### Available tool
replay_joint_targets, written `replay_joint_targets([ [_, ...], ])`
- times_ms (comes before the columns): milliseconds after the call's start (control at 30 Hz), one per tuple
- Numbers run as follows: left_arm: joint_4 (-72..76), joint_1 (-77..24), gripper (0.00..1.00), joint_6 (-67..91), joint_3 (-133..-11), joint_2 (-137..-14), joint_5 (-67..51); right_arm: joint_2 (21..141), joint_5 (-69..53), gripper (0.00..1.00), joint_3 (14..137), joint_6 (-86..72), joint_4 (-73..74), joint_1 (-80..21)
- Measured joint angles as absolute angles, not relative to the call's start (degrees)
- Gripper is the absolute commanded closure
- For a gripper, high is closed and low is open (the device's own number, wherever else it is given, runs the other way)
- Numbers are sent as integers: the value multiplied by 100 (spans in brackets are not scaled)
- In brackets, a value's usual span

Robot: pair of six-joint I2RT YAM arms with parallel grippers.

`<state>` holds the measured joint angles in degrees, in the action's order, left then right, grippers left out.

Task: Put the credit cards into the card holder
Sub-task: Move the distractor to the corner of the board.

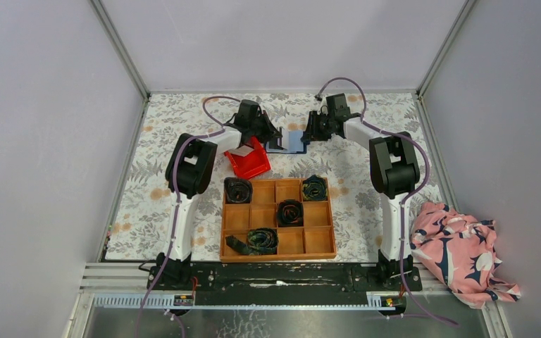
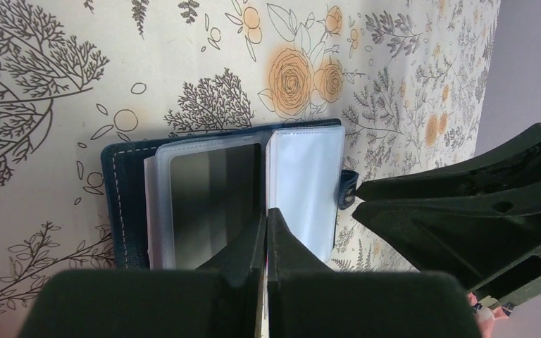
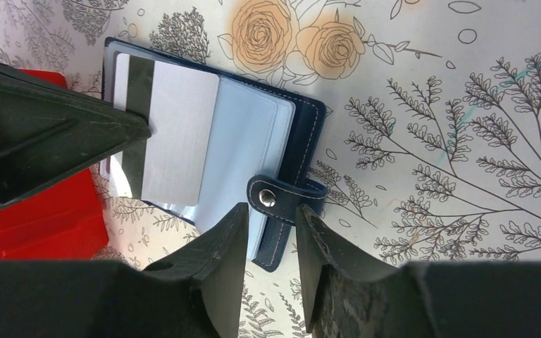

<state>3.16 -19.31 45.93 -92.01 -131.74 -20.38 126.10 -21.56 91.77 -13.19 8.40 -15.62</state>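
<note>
The left gripper [image 2: 266,215] hides the lower edge of the card holder [image 2: 303,190], and the picture's border cuts off the red bin [image 3: 42,222].

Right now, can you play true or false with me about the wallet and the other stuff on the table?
1. The card holder lies open on the flowery table. True.
2. The left arm's jaws are wide open. False: they are pressed together.
3. A silvery card with a dark stripe sits on the open holder. True.
4. The wooden tray is empty. False: dark rolled bundles sit in some of its compartments.
5. In the top view, the red bin stands to the right of the card holder. False: it stands on its left.
</note>
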Motion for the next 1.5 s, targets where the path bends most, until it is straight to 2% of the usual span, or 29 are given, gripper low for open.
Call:
replay_joint_targets([
  [1133,1236,-1885,100,5308,-8206,-12862,-1883,12770,-2043,59,9188,-1262,965,-1562],
  [1500,1455,-1785,100,5535,-7688,-12549,-1542,12755,-2029,53,9188,-1225,961,-1566],
])
